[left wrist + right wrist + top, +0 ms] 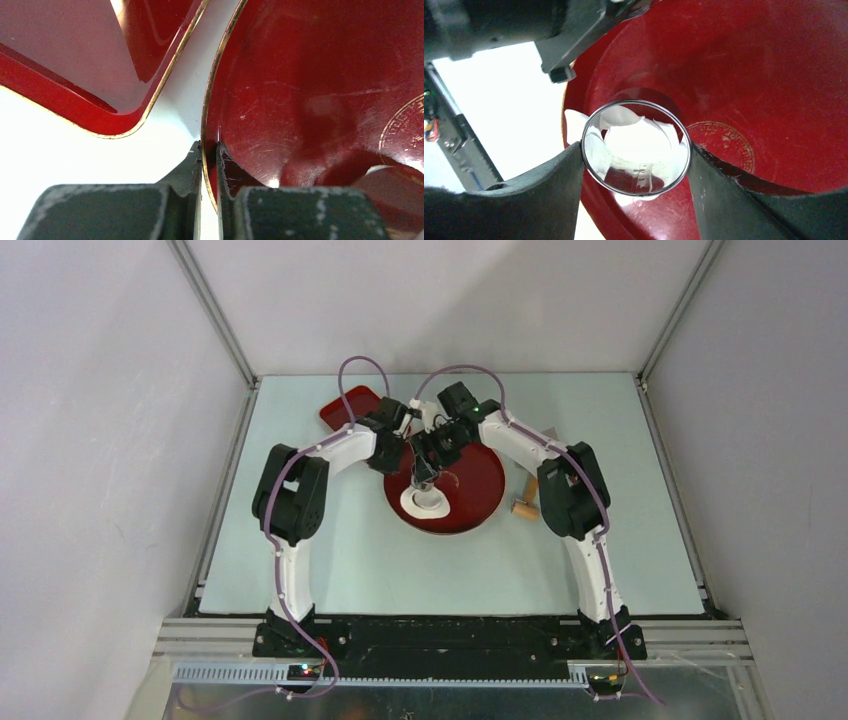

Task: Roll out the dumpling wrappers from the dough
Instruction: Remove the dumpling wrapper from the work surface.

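A flat white piece of dough with a ragged edge lies on the near-left part of the round red plate. My right gripper is shut on a shiny metal ring cutter, held upright over the dough. White dough shows through the ring, and I cannot make out a dumpling wrapper as separate from it. My left gripper is shut on the plate's gold-edged rim, one finger inside and one outside. From above, both grippers meet over the plate's left side.
A square red tray sits just behind and left of the plate. A wooden rolling pin lies on the table right of the plate. The left arm's body hangs close above the cutter.
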Available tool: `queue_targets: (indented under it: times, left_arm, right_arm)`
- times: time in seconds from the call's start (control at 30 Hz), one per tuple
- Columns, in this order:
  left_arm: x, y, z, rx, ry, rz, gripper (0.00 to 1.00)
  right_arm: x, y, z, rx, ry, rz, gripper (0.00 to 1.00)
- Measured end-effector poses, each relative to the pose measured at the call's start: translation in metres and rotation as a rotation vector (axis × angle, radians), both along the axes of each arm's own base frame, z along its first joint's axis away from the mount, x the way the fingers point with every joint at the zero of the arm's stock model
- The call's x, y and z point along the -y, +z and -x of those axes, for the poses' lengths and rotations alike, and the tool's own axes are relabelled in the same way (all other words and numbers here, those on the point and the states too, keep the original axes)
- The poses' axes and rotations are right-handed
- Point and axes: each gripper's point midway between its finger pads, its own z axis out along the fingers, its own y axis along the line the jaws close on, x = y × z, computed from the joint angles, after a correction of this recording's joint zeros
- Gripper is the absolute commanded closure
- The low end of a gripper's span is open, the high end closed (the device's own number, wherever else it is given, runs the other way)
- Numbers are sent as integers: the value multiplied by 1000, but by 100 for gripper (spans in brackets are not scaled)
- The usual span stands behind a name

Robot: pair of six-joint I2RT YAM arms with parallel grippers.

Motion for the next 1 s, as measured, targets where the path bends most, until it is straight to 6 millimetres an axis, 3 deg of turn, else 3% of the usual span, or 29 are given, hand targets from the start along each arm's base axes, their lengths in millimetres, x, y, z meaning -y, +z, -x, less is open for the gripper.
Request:
queue_targets:
  times: [0.23,0.53,0.63,0.73,0.87,1.0]
  left_arm:
    - [3,0,2,-1,-9,-1,100]
    - [4,0,2,-2,-10,2,100]
    - [4,0,2,-2,-10,2,100]
    - [4,0,2,-2,-10,1,100]
    - [4,0,2,-2,-10,1,100]
    - [4,0,2,-2,-10,1,100]
  right_arm:
    - [15,21,21,-54,33,-58,42]
    - [35,51,63,-44,145,-121,43]
    - [44,49,73,-33,149,-102,43]
    - [52,33,74,2,130,-27,43]
    - [60,10,65,73,86,91,43]
    - [59,7,48,148,36,149,42]
